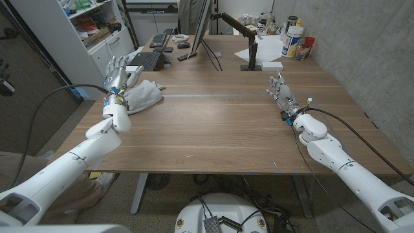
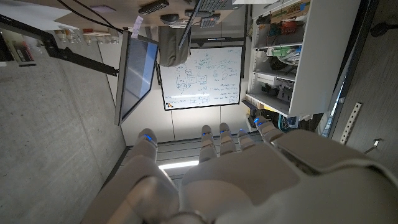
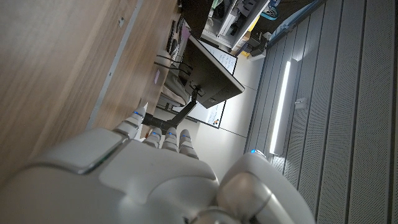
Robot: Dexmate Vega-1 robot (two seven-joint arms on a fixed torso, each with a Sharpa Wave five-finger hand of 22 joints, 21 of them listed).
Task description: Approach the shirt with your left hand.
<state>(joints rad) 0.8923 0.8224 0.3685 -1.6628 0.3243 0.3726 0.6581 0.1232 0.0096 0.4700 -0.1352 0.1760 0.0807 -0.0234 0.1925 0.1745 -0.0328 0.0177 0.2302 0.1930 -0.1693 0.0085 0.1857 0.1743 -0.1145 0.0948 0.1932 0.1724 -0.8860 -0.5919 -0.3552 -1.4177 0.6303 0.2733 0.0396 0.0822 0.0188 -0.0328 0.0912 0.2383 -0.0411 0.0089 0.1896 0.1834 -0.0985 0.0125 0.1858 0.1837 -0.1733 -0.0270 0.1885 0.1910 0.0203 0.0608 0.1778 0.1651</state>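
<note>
Right hand (image 3: 155, 180) seen from behind, fingers extended, beside the wooden table (image 3: 68, 56); a monitor (image 3: 211, 71) stands beyond.

No text, label or number is legible. Beyond the left robot hand (image 2: 249, 180), a whiteboard (image 2: 200, 78) carries handwritten notes and diagrams, too small to read. Containers (image 1: 292, 37) on the bench (image 1: 220, 123) bear unreadable labels.

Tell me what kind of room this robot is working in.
Most likely an office or lab workspace: a wooden table carries a keyboard and a monitor, and a written-on whiteboard hangs on the wall.
</note>
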